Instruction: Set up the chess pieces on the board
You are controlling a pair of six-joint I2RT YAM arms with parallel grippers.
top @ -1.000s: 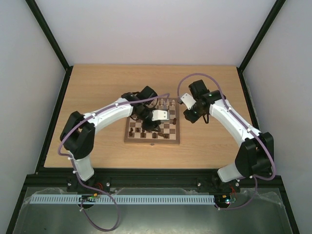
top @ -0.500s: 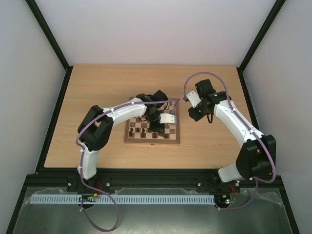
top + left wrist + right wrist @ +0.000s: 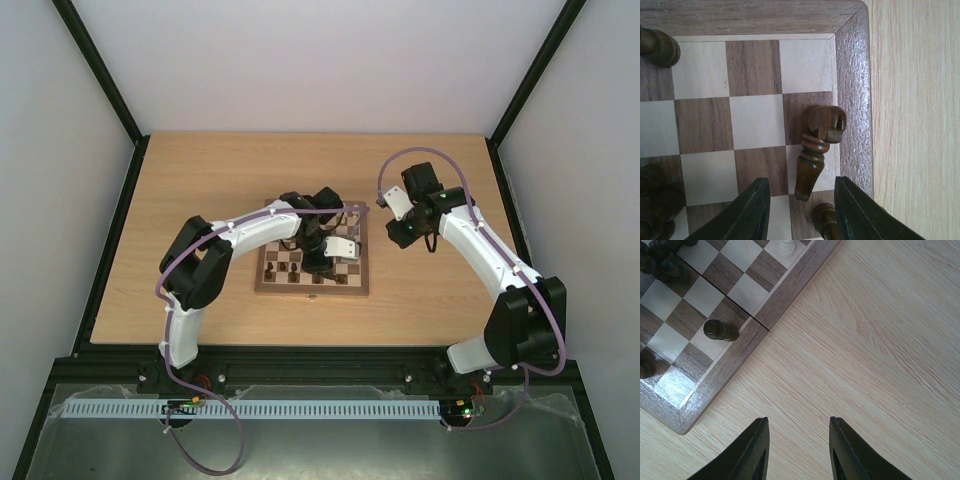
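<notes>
The board (image 3: 277,282) lies mid-table with dark and pale chess pieces on it. In the left wrist view a dark piece (image 3: 815,150) lies on its side on the squares beside the board's right border (image 3: 852,75). My left gripper (image 3: 801,182) is open, and its fingers stand either side of the piece's narrow end without touching it. Another dark piece (image 3: 825,220) stands just below it. My right gripper (image 3: 797,420) is open over bare table, right of the board's edge (image 3: 720,375), with nothing between its fingers.
A dark piece (image 3: 717,330) stands near the board's edge in the right wrist view, and a pale one (image 3: 786,247) farther up. More dark pieces sit at the left wrist view's upper left (image 3: 657,46) and lower left (image 3: 655,200). Black frame posts border the table.
My left arm has swung right across the board and its gripper now sits at the board's right side, jaws slightly narrower. The right gripper has drawn back a little from the board.
</notes>
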